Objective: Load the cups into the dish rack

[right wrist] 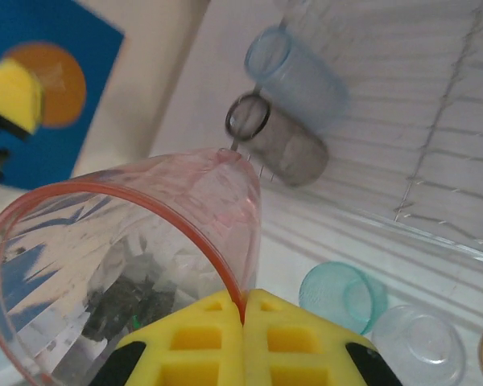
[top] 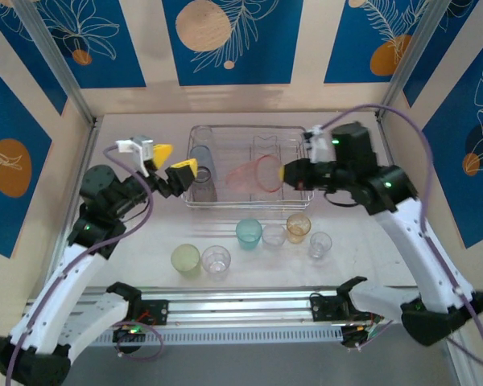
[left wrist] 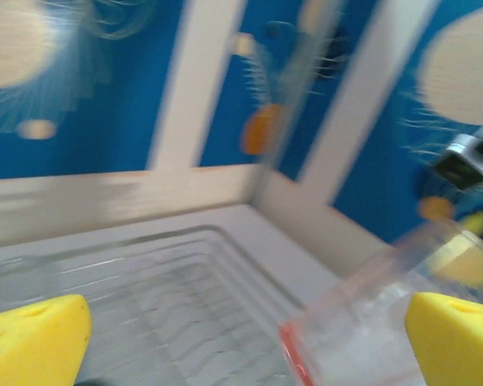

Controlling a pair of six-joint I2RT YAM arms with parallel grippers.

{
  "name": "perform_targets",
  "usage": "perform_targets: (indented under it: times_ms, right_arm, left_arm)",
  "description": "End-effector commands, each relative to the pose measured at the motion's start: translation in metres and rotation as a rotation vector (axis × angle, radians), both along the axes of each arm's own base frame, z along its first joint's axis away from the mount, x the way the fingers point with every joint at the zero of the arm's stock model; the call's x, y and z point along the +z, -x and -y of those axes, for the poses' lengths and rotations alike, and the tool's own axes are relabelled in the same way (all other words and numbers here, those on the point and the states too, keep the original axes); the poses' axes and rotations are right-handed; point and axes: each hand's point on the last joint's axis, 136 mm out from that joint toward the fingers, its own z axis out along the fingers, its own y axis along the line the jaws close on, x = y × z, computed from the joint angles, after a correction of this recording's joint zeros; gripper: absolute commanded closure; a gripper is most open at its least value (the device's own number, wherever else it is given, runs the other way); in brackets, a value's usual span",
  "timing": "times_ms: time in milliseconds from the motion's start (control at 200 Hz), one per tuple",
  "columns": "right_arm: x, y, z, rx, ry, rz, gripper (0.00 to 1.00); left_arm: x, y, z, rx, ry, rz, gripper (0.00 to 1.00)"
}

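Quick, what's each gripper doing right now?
Left gripper: open, holding nothing.
Right gripper: closed on the rim of the pink cup.

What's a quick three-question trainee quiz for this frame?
1. True or false: the left gripper is shut on a cup.
2. The right gripper grips the pink translucent plastic cup by: A its rim; B its base; C nothing, its jaws are open.
3. How many translucent plastic cups stand on the white table in front of the silver wire dish rack?
Key: 1 false; 2 A; 3 six.
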Motion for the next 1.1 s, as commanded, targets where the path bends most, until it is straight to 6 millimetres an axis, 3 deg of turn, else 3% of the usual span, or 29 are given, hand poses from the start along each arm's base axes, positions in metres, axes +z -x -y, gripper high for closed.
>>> perform_targets:
  times_ms: [0, 155, 420, 625, 891, 1096]
  right_arm:
    - [0.037, 0.015, 0.003, 0.115, -0.218, 0.043, 1.00]
    - [0.057, 0.018, 0.013, 0.151, -0.319, 0.067, 1.00]
    - [0.062, 0.022, -0.007, 0.270, -0.366, 0.048, 1.00]
    - [0.058, 0.029, -0.028, 0.357, -0.356, 0.033, 1.00]
    - [0.053, 0.026, -0.040, 0.389, -0.356, 0.026, 1.00]
    - [0.052, 0.018, -0.044, 0.380, -0.375, 0.042, 1.00]
  left_arm:
    - [0.024, 0.047, 0.038, -0.412, 0.080, 0.080, 0.00]
    - [0.006, 0.052, 0.066, -0.562, 0.009, -0.006, 0.00]
    - [-0.004, 0.065, 0.092, -0.677, -0.020, -0.024, 0.00]
    - [-0.002, 0.065, 0.094, -0.687, -0.007, -0.019, 0.00]
    - [0.012, 0.070, 0.092, -0.701, 0.029, 0.031, 0.00]
    - [0.013, 0.069, 0.094, -0.723, 0.049, 0.021, 0.07]
